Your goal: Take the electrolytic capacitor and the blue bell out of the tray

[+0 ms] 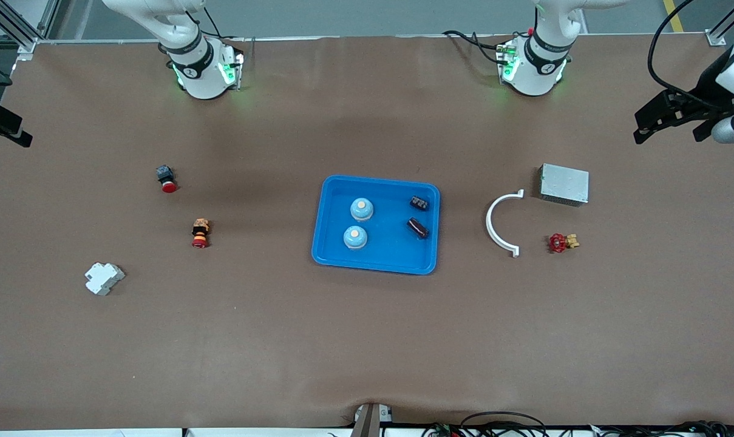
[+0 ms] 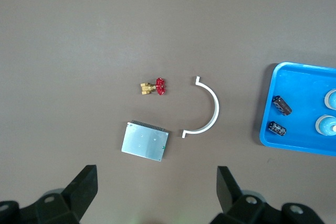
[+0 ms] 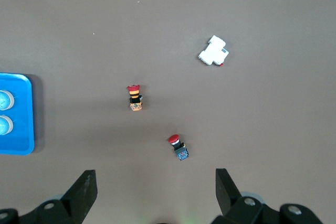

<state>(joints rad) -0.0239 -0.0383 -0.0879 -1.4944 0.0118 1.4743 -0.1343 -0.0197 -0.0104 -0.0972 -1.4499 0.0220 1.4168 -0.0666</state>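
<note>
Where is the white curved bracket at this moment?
In the front view the white curved bracket lies flat on the table toward the left arm's end, between the blue tray and the red-handled valve, with the grey metal box just farther from the camera.

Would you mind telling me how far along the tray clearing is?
Nothing is done: both bells and both capacitors still lie in the tray. Nothing is in hand; the left gripper and right gripper wait open. All removal remains.

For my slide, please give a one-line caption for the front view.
Shallow bright-blue plastic tray holding two pale-blue round bells and two dark cylindrical capacitors, both arms waiting.
</note>
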